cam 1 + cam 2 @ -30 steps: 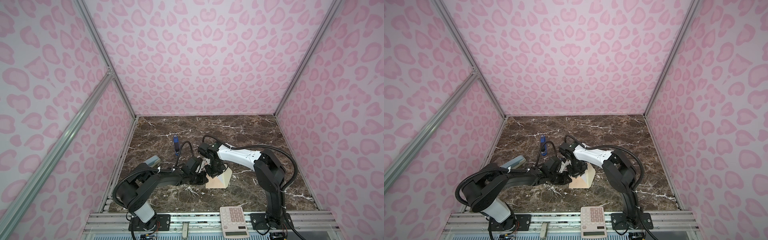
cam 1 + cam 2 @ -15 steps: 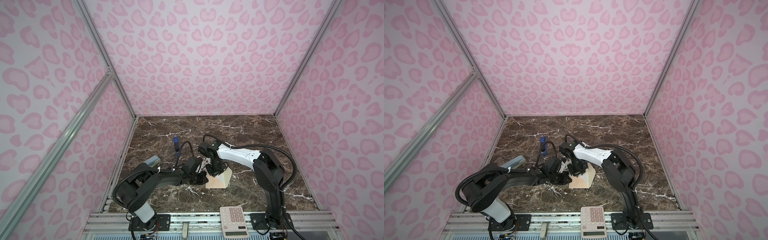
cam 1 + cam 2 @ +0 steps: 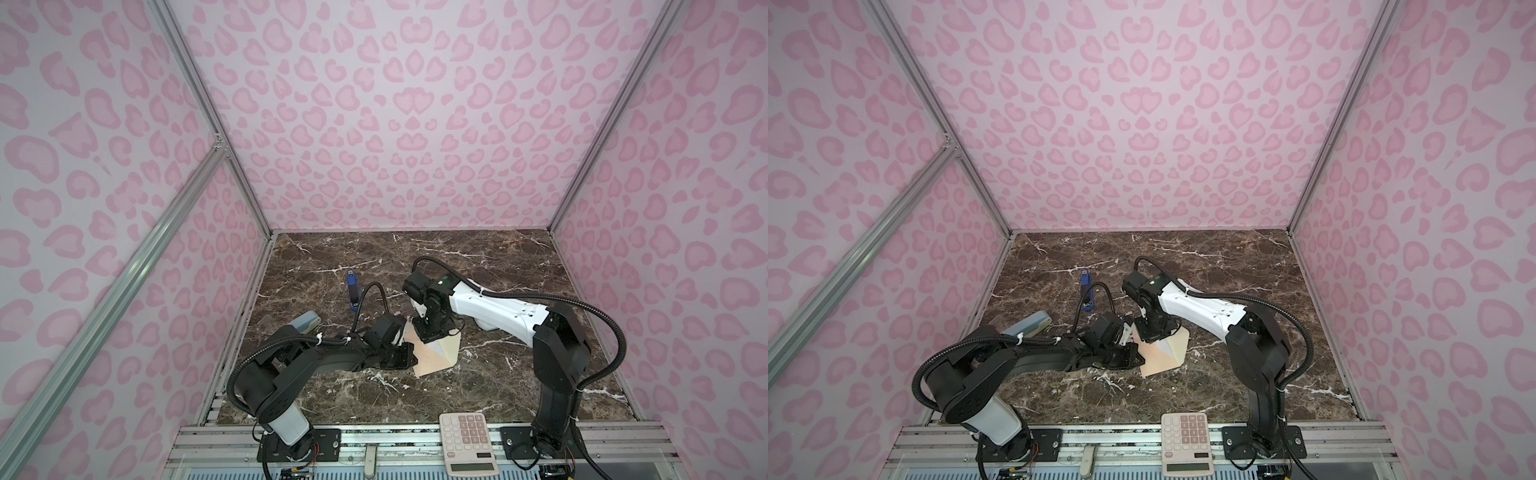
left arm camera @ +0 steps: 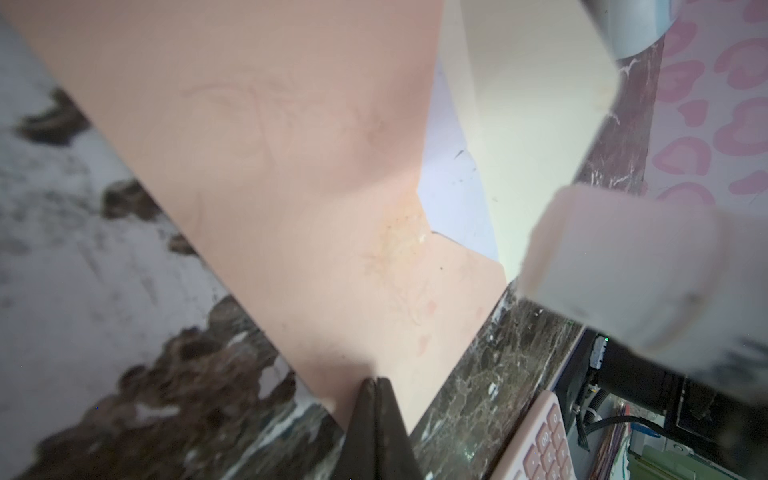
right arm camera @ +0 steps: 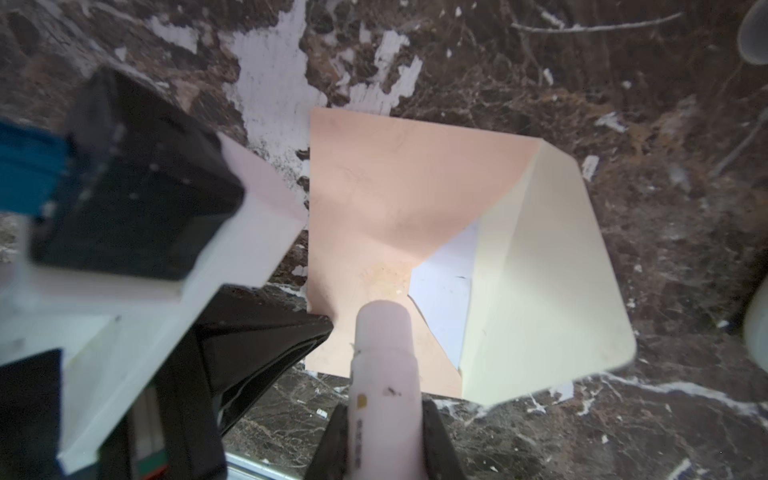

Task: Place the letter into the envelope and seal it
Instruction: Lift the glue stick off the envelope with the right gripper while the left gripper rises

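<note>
Your right fingers clamp the glue stick, its tip over the envelope just beside the raised flap. Your left fingers are shut and press the envelope's edge away from the flap.

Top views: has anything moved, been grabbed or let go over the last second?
The right gripper has moved up. The right gripper still holds the glue stick with its tip down over the envelope. The left gripper stays shut at the envelope's edge, and the flap remains open. The calculator has not moved.
</note>
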Available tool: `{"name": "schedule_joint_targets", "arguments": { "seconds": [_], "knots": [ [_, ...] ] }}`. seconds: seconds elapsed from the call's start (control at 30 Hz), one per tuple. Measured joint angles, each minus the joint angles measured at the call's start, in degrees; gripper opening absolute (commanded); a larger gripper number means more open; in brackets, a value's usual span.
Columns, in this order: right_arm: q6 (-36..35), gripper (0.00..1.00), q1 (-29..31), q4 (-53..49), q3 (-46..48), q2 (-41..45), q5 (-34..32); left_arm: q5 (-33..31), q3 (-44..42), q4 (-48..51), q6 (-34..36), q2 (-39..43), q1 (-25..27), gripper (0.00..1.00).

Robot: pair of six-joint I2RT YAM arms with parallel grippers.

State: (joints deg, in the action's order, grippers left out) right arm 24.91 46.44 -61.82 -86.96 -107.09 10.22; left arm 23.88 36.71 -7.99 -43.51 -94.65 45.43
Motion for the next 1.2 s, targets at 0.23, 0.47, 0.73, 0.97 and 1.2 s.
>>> {"name": "schedule_joint_targets", "arguments": {
  "seconds": [0.23, 0.47, 0.73, 0.97, 1.2],
  "knots": [
    [0.0, 0.0, -2.0, 0.7, 3.7, 3.0, 1.4, 0.0, 0.0, 0.0, 0.0, 0.0, 0.0, 0.04],
    [0.0, 0.0, -4.3, 4.9, 8.8, 8.0, 2.8, -0.8, 0.8, 2.3, 0.4, 0.8, 0.2, 0.04],
    [0.2, 0.0, -7.4, 17.6, 17.6, 22.8, 4.6, -5.1, 6.4, 13.6, 2.7, 7.8, 0.3, 0.21],
    [1.0, 0.0, -9.5, 32.4, 27.9, 38.6, 1.1, -10.0, 14.8, 20.2, 5.6, 16.8, 0.1, 0.53],
    [1.5, 0.0, -9.8, 50.9, 40.0, 52.7, -4.9, -16.1, 17.1, 22.0, 5.5, 28.4, -2.2, 0.69]
  ]
}}
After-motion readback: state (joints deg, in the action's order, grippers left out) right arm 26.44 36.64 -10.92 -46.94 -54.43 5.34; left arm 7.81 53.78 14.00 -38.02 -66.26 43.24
